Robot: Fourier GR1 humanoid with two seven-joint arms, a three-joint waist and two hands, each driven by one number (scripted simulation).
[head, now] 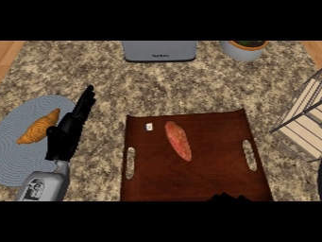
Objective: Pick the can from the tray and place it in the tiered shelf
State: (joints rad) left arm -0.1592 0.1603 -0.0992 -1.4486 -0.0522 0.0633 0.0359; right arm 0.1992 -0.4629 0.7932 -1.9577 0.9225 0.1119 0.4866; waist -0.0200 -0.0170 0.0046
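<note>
Pointing straight toward the counter's far edge, the left hand's fingers (pixel 85 101) are lying open and holding nothing. The left hand (pixel 67 134) is idling betw. the tray's left edge and the blue mat (pixel 6 160), w/ a croissant (pixel 39 126) on that mat. It's prob. keeping clear of the tray. Only a dark sliver of the right hand (pixel 226 197) is showing at the tray's near edge, so whether it's open or shut can't be told. The brown tray (pixel 212 179) is carrying a long reddish veg (pixel 178 140) mid-tray. A tiny pale item (pixel 149 126) near its far-left corner is likely the can. It's too small to give an axis or heading. The tiered shelf (pixel 315 113) is waiting at the counter's right edge, well apart from it.
</note>
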